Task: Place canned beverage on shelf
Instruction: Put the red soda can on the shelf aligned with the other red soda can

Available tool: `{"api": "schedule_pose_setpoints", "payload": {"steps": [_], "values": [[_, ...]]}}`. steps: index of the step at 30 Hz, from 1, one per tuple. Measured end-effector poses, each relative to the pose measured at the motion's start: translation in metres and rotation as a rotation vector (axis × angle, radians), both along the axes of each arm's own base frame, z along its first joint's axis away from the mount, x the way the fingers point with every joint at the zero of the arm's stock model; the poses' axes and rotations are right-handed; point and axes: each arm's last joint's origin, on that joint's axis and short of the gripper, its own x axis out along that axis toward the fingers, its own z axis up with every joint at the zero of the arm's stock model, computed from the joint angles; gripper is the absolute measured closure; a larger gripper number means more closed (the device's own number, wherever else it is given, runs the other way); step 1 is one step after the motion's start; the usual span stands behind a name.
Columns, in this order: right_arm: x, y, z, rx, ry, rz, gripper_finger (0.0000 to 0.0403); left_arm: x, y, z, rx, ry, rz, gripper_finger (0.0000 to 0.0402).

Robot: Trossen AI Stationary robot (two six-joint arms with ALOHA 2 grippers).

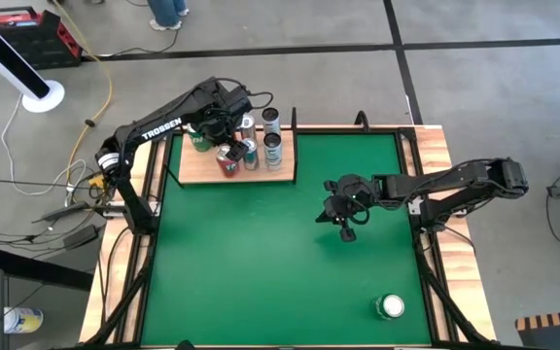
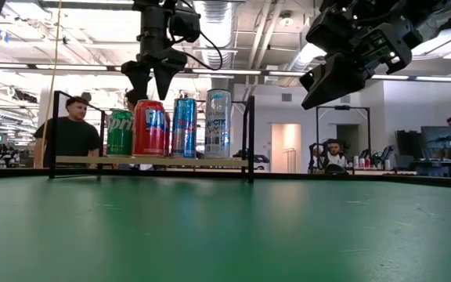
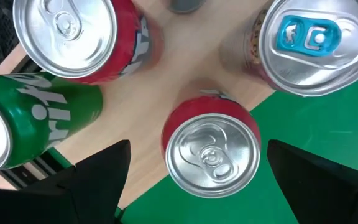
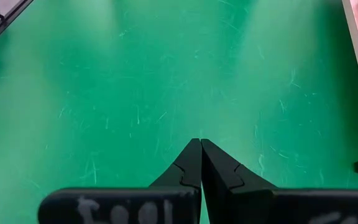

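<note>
Several cans crowd your shelf, the pale board at the upper left of the table in the high view. At the shelf's front edge stands a red can, upright, with a green can just beside it on the board. Your left gripper hangs right above that red can, fingers spread wide on either side and touching nothing. Out toward the middle right of the table, your right gripper hovers over bare green with its fingers pressed together, empty. One more can stands alone at the lower right.
</note>
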Motion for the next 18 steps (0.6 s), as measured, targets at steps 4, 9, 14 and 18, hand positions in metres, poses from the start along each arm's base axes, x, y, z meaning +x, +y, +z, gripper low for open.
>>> {"api": "schedule_pose_setpoints", "payload": {"steps": [4,9,14,18], "values": [[-0.001,0.0,-0.001,0.001,0.011,0.001,0.0376,-0.001,0.0,0.0,-0.005,0.008,0.001,0.0039],[-0.002,0.0,-0.002,0.002,0.027,0.001,0.0376,0.0,0.0,0.0,0.001,-0.003,0.005,0.0039],[-0.002,0.0,-0.002,0.002,0.027,0.002,0.0376,0.0,0.0,-0.002,-0.002,-0.005,0.018,0.0039],[-0.002,0.0,-0.002,0.002,0.027,0.002,0.0376,0.0,0.0,-0.022,-0.05,0.016,0.021,0.0039]]}}
